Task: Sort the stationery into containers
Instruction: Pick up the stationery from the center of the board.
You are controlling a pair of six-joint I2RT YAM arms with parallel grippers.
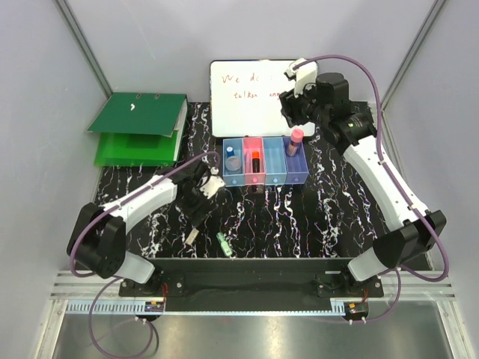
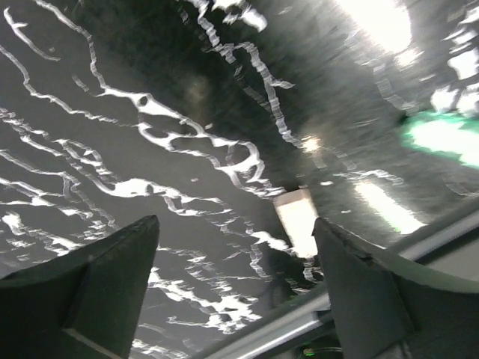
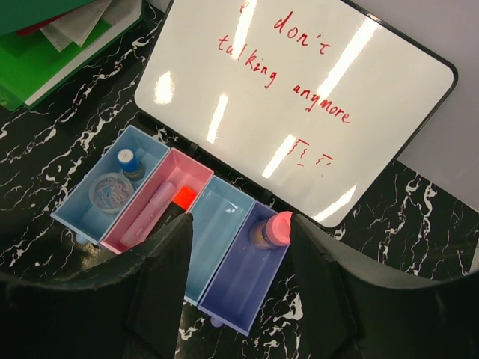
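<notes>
Pink-capped tube (image 3: 271, 229) is being seen standing in the purple-blue translucent plastic bin (image 3: 236, 288), under the released right tool (image 3: 239, 222); toppling is being risked if a finger clips its cap. In front and to the left of the row of bins, the released left tool (image 2: 233, 224) is being held near a small grey-white block (image 2: 298, 221).

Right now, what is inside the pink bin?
A lilac stick and an orange-red piece lie in the pink bin; its near corner is hidden behind the right gripper.
</notes>
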